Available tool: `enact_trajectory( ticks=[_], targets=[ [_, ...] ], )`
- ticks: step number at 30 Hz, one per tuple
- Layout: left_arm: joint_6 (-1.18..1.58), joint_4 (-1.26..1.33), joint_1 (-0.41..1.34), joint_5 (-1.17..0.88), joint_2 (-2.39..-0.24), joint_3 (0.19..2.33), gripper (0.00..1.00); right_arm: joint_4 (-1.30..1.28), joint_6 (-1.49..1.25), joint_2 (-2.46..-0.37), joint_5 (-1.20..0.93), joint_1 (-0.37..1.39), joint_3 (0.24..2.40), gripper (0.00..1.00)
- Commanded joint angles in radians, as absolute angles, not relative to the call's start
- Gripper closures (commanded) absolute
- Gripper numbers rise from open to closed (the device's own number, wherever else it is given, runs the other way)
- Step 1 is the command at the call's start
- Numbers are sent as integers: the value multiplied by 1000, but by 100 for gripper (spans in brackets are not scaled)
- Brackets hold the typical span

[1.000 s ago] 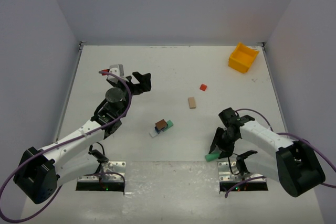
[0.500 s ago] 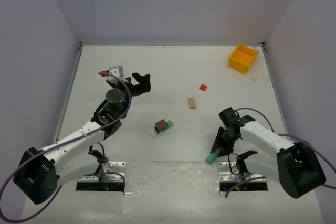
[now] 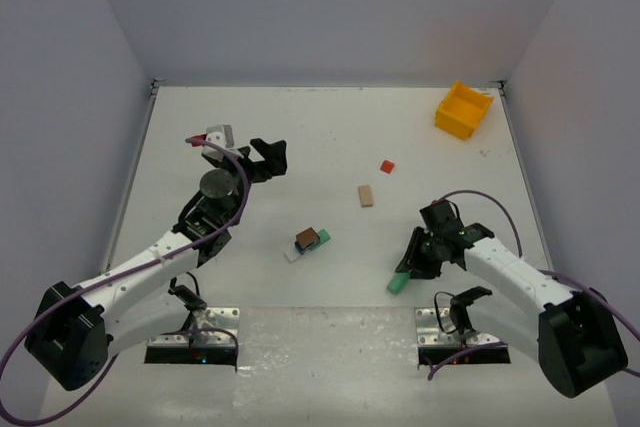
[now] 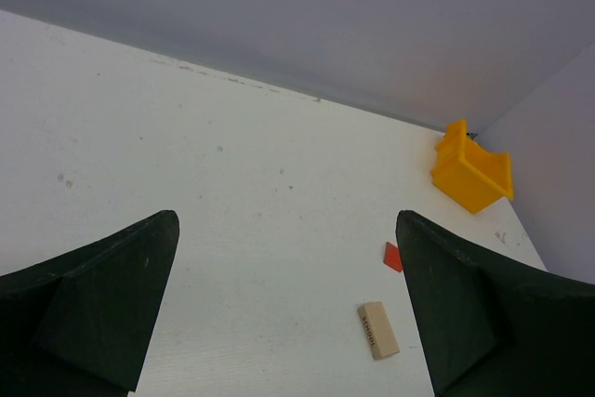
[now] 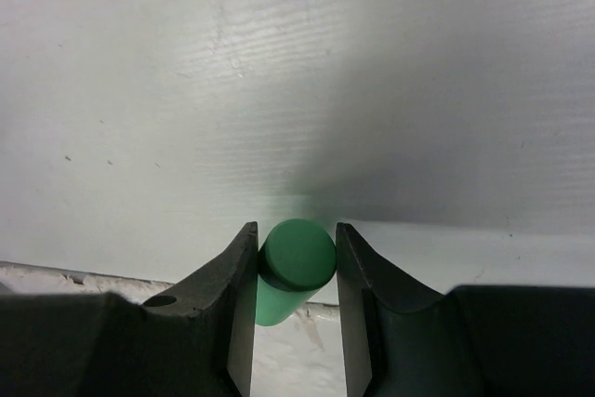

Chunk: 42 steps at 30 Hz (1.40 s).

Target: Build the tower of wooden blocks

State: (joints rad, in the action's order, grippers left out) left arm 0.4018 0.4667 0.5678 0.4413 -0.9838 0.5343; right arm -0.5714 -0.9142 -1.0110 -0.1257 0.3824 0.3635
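Pick step: my right end effector (image 5: 296, 230) clamps the green cylinder (image 5: 296, 258). Next: carry it to the partial tower (image 3: 308, 241) and seat it square. My left end effector (image 4: 286, 220) gapes, empty.

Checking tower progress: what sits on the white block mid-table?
On the white block, a blue block with a brown block on top, a teal block beside them. Most of the white block's top is covered.

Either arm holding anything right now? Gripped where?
The right gripper pinches the green wooden cylinder across its curved sides, near one end. The left gripper is open and holds nothing.
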Motion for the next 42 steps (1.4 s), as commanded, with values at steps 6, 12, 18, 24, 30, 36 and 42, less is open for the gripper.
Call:
enact_trajectory(
  ticks=[6,12,18,24,30,36,42],
  targets=[
    [423,503,565,462,-925,529,0,-379,-786,-885,42,423,464,100],
    [441,480,566,482,-921,537,0,-51,-531,-825,301,668,430,100],
    [484,405,565,530,-901,545,0,223,-228,-977,549,821,443,100],
    [518,319,566,607,-865,535,0,617,-60,-1194,657,872,362,100],
    [535,280,565,604,-852,534,0,1015,-8,-1303,587,885,192,100],
    [538,276,566,595,-853,532,0,1127,34,-1312,553,902,148,100],
    [545,274,566,590,-863,532,0,1208,54,-1292,487,904,122,100]
  ],
)
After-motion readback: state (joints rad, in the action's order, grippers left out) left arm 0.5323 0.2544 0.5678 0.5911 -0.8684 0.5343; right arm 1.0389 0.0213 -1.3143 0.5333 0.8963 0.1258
